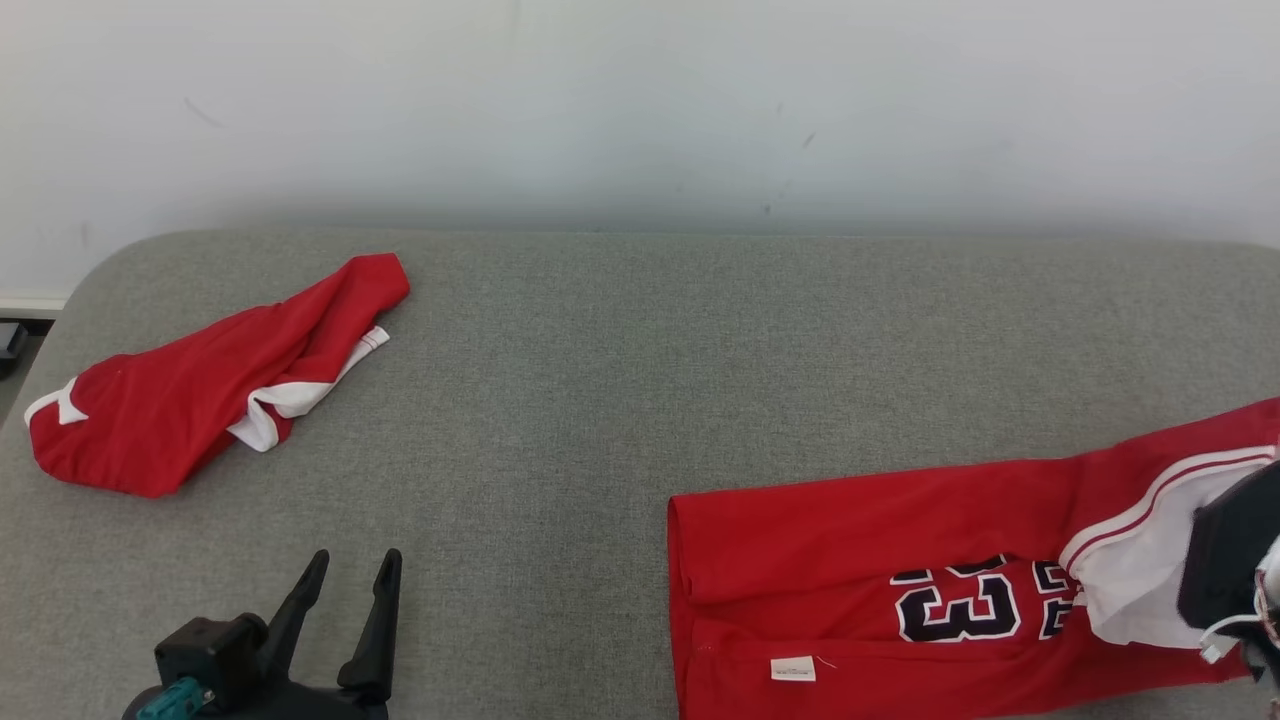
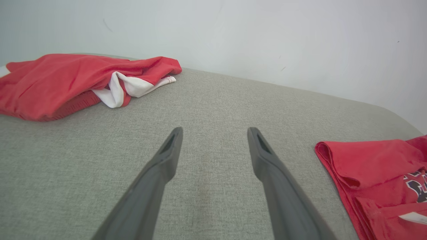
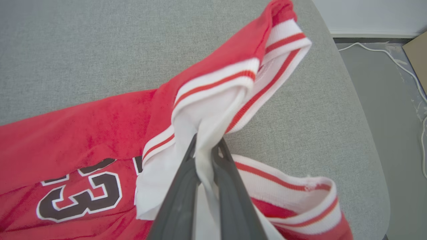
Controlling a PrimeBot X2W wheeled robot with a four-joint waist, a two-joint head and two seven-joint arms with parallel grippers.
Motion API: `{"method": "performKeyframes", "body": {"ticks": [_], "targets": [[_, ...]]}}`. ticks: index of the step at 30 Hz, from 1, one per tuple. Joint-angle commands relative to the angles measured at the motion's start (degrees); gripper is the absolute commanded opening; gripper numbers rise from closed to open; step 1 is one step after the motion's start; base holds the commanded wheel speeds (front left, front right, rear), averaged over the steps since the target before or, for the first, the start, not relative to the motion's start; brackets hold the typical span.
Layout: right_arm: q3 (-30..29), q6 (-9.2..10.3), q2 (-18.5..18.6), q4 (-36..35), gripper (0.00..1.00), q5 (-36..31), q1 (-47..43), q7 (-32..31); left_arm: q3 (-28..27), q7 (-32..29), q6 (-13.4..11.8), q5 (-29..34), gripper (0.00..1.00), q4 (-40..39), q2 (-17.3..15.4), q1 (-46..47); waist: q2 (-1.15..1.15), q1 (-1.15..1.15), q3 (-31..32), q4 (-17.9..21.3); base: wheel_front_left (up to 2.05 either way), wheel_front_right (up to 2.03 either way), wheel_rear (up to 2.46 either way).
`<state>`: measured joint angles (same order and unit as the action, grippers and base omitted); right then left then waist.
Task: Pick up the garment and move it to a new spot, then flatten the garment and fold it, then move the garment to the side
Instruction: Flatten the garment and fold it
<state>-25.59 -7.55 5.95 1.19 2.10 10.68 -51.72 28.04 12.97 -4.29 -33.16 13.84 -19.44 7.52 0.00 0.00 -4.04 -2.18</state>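
jersey (image 1: 850, 540): red with dark, white-edged numerals; lies mostly flat at the near right of the grey padded surface (image 1: 600, 380). Left edge is doubled over, and a small white tag (image 1: 792, 668) sits near the near hem.
jersey, right end: white-and-red striped trim is bunched and lifted off the surface (clearest in the right wrist view); the rest of the cloth is down on the surface.
right gripper (image 3: 205, 143): fingers pressed together, pinching white fabric of the jersey just below the striped trim.
left gripper (image 1: 355, 558): fingers spread wide, nothing between them. It is at the near left over bare surface, apart from both pieces of clothing.
second garment (image 1: 180, 410): red with white panels, crumpled at the far left of the surface, well apart from the jersey.
wall (image 1: 640, 100): white, a few faint marks, directly behind the surface.
floor (image 3: 383, 83): grey, past the surface's rounded right end; a white cable (image 3: 400, 65) lies on it.
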Motion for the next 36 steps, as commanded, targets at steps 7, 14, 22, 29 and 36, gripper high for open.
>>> {"method": "performKeyframes", "body": {"ticks": [7,14,22,29,36], "targets": [[10.14,0.12,-1.25,-4.31,0.0,5.01,-3.74,-3.74,0.4,0.3,0.14,-0.47,1.0,0.7,0.1,0.1,0.0,0.0,0.54,0.19,0.0,0.0,0.0],[19.04,0.12,-2.13,-5.56,0.0,7.88,-4.2,-4.47,0.82,0.35,0.17,-0.49,1.0,1.04,0.09,0.6,0.0,0.0,0.75,0.03,0.0,0.0,0.0],[28.53,0.12,-2.9,-1.32,0.0,11.12,-1.53,-2.66,1.22,0.29,0.45,-0.35,1.0,1.06,-0.19,1.4,0.0,0.0,0.84,-0.98,0.0,0.0,0.0],[34.09,0.11,-3.01,3.33,0.0,14.6,0.22,-0.49,1.68,0.02,0.6,-0.27,1.0,1.08,-0.1,2.18,0.0,0.0,0.73,-2.28,0.0,0.0,0.0],[36.87,0.11,-3.01,6.63,0.0,16.62,1.86,1.68,2.0,0.16,0.62,-0.36,1.0,1.45,-0.01,2.61,0.0,0.0,0.48,-3.06,0.0,0.0,0.0]]}}
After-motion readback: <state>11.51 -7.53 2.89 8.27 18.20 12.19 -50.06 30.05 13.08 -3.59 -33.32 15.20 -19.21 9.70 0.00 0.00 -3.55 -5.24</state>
